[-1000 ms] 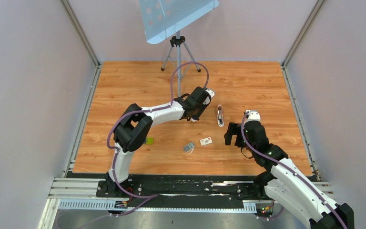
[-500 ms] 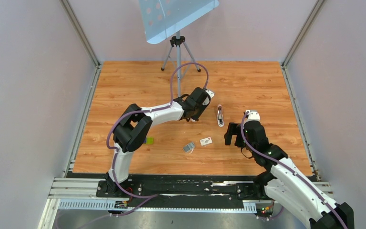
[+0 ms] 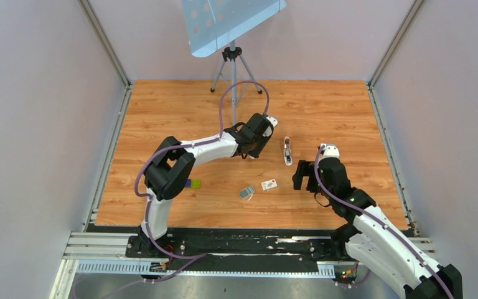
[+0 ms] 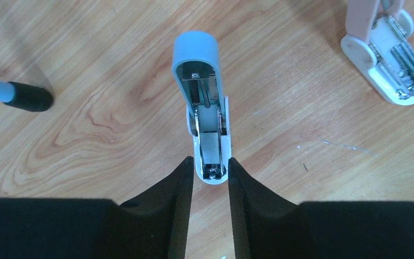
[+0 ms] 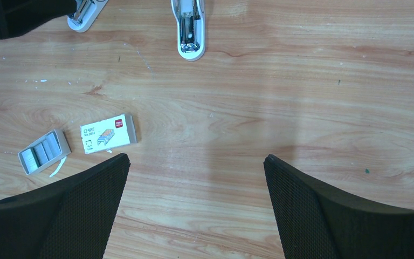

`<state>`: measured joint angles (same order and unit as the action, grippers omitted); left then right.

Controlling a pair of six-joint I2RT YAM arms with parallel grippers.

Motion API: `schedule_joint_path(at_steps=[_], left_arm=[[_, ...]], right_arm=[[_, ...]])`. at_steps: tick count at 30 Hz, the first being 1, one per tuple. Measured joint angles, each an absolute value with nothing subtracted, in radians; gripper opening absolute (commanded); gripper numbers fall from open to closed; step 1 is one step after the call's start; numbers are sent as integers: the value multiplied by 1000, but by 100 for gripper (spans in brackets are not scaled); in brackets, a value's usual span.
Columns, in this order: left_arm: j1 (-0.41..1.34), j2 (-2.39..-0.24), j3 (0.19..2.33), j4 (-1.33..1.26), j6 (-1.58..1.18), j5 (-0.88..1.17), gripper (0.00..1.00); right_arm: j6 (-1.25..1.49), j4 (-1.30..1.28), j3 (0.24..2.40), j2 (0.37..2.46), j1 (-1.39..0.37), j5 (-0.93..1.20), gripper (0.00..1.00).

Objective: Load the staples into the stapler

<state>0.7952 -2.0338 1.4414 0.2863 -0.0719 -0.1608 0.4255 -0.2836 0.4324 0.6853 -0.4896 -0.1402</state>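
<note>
Left wrist: your left gripper (image 4: 210, 162) straddled the blue stapler (image 4: 202, 91), fingers narrowly apart, grip unclear; the pink stapler (image 4: 380, 54) lay up-right.

I see a panel-topped tripod (image 3: 232, 65), a blue stapler (image 4: 197, 54) near its foot, and a purple-and-green block (image 3: 193, 184) well away.

High fixed overview from behind, wrist views close, downward, sharing stapler (image 4: 383, 65)

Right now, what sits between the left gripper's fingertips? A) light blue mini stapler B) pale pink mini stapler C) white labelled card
A: in the left wrist view the light blue mini stapler has its white end between the fingertips of the left gripper; the pale pink mini stapler lies apart.
</note>
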Motion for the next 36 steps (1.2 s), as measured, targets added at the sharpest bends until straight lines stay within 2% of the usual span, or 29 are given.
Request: schedule_joint_path(at_steps=[10, 36], left_arm=[[774, -1939, 1407, 212, -136, -185, 37], [757, -1986, 1374, 87, -187, -187, 37]], right_arm=[[425, -284, 432, 683, -490, -140, 100], [425, -284, 433, 684, -490, -140, 100]])
